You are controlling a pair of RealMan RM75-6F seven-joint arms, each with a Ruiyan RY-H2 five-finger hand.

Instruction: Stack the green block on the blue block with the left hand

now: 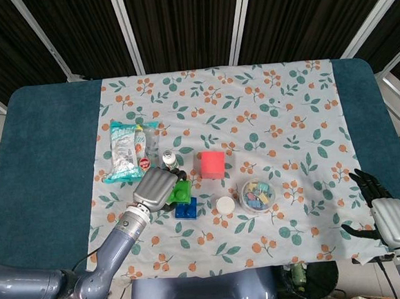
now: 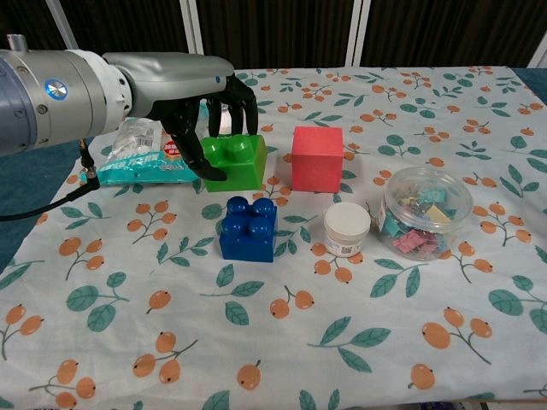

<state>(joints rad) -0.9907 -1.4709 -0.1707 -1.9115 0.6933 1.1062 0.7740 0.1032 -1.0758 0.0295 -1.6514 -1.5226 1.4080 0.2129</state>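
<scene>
My left hand (image 2: 201, 98) grips the green block (image 2: 233, 162), with dark fingers over its top and thumb on its left face. The head view shows the same hand (image 1: 154, 188) and green block (image 1: 181, 191) just above the blue block (image 1: 186, 209). In the chest view the blue block (image 2: 249, 227) stands on the cloth, in front of and slightly right of the green one. Whether the green block is lifted off the cloth I cannot tell. My right hand (image 1: 379, 208) rests at the table's right front edge, fingers spread, holding nothing.
A red cube (image 2: 317, 158) stands right of the green block. A white jar (image 2: 347, 229) and a clear tub of clips (image 2: 426, 212) sit right of the blue block. A snack packet (image 2: 141, 154) lies behind my left hand, with a small bottle (image 1: 169, 158) nearby.
</scene>
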